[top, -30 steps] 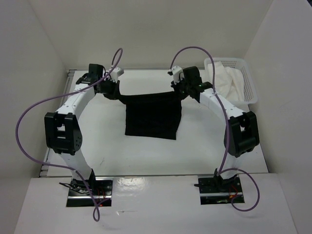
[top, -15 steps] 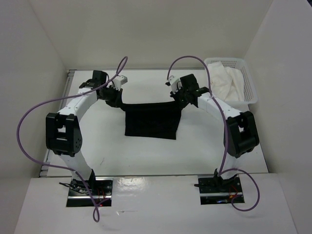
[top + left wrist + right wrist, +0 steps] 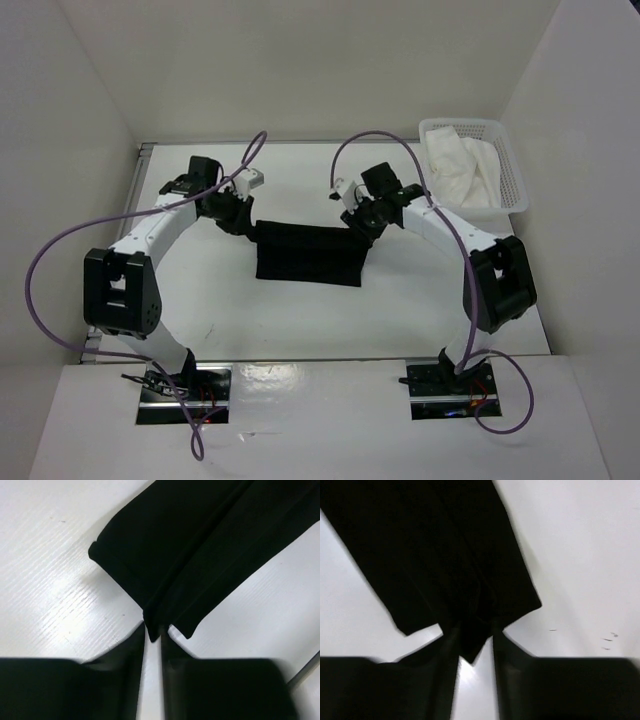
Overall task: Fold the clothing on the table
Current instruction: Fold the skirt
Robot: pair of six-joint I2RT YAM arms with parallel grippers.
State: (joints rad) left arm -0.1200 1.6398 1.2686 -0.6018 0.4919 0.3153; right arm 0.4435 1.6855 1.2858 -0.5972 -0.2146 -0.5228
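Bare white surface [image 3: 190,300] lies open to the left of and in front of the clothing [image 3: 305,255]. The clothing is a black strip lying flat in the middle, away from every edge. The left claw [image 3: 245,222] is at its back left corner and the right claw [image 3: 358,225] at its back right corner. A white basket [image 3: 515,170] holding a white cloth [image 3: 455,165] stands well off at the back right.

A second ago the black piece reached farther back. Now it is shorter, and both claws are nearer the arm bases.

Only the wrist views show the fingers clearly. On the left they [image 3: 125,680] are a thin slit apart with a cloth corner at the slit, and I cannot tell if they pinch it. On the right they [image 3: 520,680] are wider apart and have let go, with a corner loose between them.
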